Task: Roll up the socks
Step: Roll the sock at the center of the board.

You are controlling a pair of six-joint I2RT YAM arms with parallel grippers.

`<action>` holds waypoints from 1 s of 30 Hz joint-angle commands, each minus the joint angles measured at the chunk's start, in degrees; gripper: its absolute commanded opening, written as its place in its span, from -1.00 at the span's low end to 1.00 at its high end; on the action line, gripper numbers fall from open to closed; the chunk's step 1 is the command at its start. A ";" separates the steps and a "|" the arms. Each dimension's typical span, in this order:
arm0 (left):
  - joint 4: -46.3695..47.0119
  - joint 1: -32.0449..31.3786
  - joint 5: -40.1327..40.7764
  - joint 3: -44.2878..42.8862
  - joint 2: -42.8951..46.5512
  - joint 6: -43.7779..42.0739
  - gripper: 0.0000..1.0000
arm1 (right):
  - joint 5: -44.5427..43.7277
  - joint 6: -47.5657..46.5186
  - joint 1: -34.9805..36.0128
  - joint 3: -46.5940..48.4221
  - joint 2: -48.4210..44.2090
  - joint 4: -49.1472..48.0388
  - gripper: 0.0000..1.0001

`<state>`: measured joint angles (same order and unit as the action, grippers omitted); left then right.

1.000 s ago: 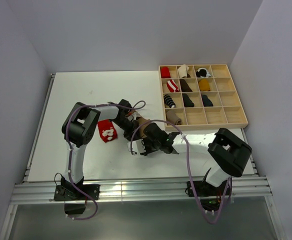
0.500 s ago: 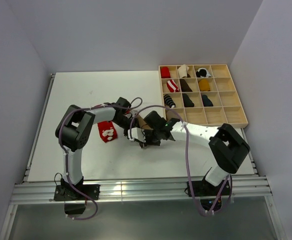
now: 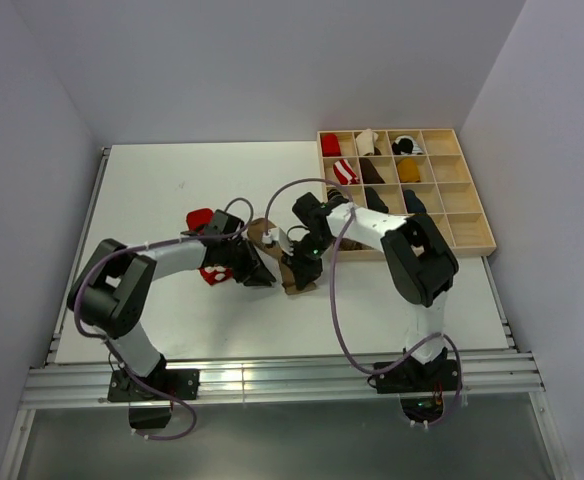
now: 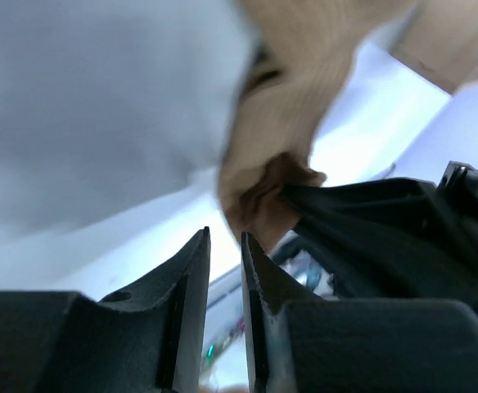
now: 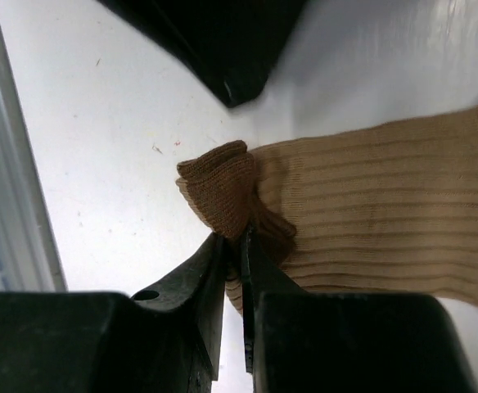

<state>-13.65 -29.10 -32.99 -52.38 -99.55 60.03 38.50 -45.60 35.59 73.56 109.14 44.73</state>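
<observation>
**Both arms, meeting at mid-table.** Left arm [image 3: 170, 258] reaches forward and to the right with its forearm low. The left gripper [image 4: 225, 239] has its fingers drawn nearly together, with a thin slit between them. Right arm [image 3: 370, 222] folds leftward from a raised elbow. The right gripper [image 5: 233, 237] pinches a fold of the tan sock [image 5: 370, 205] at its tips, just ahead of the left claw.

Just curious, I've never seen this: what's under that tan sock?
White table shows beside the tan sock, whose folded end the right gripper pinches. Whatever lies directly beneath is covered by fabric.

Tan sock [image 5: 370, 205] is ribbed matt cloth; right end effector [image 5: 235, 242], matt black plastic.
</observation>
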 commanded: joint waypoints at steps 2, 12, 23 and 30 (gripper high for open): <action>8.80 0.89 12.06 6.40 8.39 5.71 -0.46 | 5.44 1.13 -2.19 5.97 4.93 9.14 -0.81; 14.69 -1.74 23.58 7.83 16.67 -6.57 -0.35 | 5.36 5.35 -3.95 23.00 19.17 20.99 -0.80; 24.89 -9.74 23.94 6.50 11.58 -20.91 -0.29 | 7.81 5.18 -4.66 29.10 26.38 27.95 -0.81; 35.08 -12.12 21.05 9.66 7.97 -24.60 -0.23 | 9.13 3.86 -4.92 30.50 28.32 30.68 -0.81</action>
<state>13.56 -40.34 -9.28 -43.86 -90.50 39.55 49.06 -39.90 30.81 102.85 135.44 73.28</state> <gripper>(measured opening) 0.382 0.154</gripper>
